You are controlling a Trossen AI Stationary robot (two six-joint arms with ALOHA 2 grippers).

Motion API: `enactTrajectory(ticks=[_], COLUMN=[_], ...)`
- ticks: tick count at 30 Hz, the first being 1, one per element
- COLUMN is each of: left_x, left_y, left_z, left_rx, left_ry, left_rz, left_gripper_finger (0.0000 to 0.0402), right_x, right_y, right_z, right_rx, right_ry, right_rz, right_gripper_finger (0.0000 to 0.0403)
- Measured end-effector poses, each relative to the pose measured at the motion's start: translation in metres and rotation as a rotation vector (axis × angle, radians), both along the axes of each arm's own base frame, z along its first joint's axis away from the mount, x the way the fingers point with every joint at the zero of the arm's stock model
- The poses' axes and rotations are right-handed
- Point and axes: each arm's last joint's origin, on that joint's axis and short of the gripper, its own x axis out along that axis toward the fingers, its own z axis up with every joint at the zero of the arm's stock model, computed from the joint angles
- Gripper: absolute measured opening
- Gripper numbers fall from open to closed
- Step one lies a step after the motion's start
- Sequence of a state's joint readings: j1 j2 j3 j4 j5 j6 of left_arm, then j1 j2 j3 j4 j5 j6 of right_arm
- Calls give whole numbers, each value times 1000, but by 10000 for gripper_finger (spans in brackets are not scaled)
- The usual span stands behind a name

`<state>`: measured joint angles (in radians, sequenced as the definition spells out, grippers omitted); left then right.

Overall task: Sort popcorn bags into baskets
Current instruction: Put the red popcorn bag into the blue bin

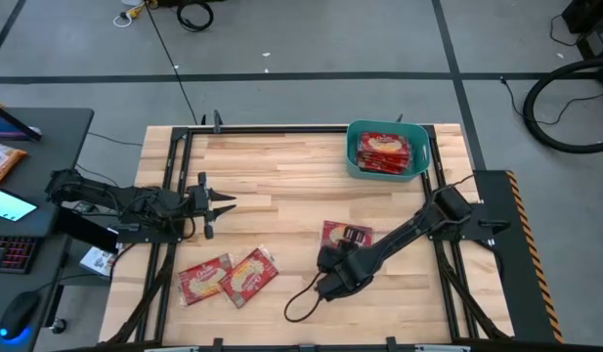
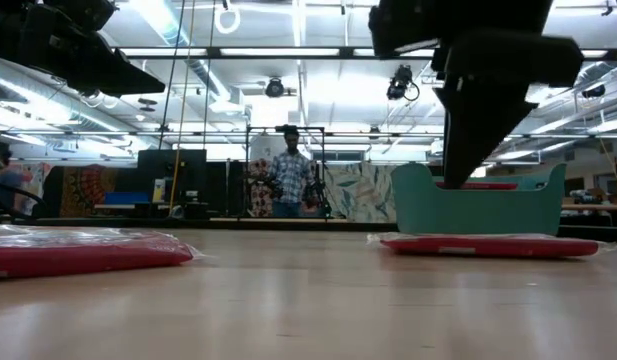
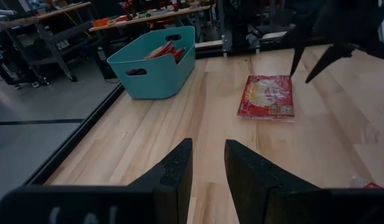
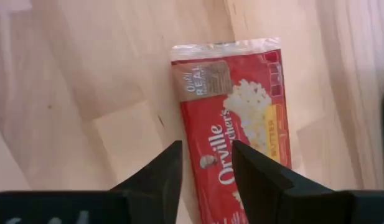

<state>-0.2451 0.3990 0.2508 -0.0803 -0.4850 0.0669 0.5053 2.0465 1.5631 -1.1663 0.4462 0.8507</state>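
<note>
the right gripper [image 1: 355, 236] hangs just above a popcorn bag [image 1: 346, 235] lying flat on the wooden table [image 1: 281, 186], a little toward 5 o'clock from the table's middle. its two fingers are parted by a narrow gap and hold nothing; in the right wrist view they point down at the bag's long edge.

the teal basket [image 1: 354, 161] stands at 1 o'clock, near the far right corner, well apart from this bag, and already has some red packets [image 1: 385, 151] inside. two more bags [image 1: 228, 278] lie side by side, touching, at about 7 o'clock.

the left gripper [image 1: 220, 204] waits at 9 o'clock, fingers slightly apart, empty.

i judge the bag to be light and thin, a bit soft, with a smooth plastic wrap that can slip. because it lies flat, there is little to grab from above. i think the best place is one long edge, with one finger going under it, or a pinch across the narrow width. a pinch on the wrap only may let the bag hang and slide out.
</note>
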Motion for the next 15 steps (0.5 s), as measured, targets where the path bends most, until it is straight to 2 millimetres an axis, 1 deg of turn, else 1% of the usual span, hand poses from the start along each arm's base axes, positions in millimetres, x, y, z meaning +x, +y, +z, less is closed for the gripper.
enactTrajectory(ticks=[6,9,12,15], left_x=[0,0,0,0], left_y=[0,0,0,0], left_z=[0,0,0,0], left_rx=[-2,-2,-2,-2], left_ry=[-1,0,0,0], left_rz=[0,0,0,0], left_gripper_finger=[98,98,98,98], right_x=[0,-3,-9,-13], right_y=[-1,-3,-6,-9], right_z=[-13,-26,-35,-42], right_rx=[-40,-59,-78,-89], right_ry=[39,63,95,117], right_rz=[20,31,20,16], right_gripper_finger=[221,254,273,276])
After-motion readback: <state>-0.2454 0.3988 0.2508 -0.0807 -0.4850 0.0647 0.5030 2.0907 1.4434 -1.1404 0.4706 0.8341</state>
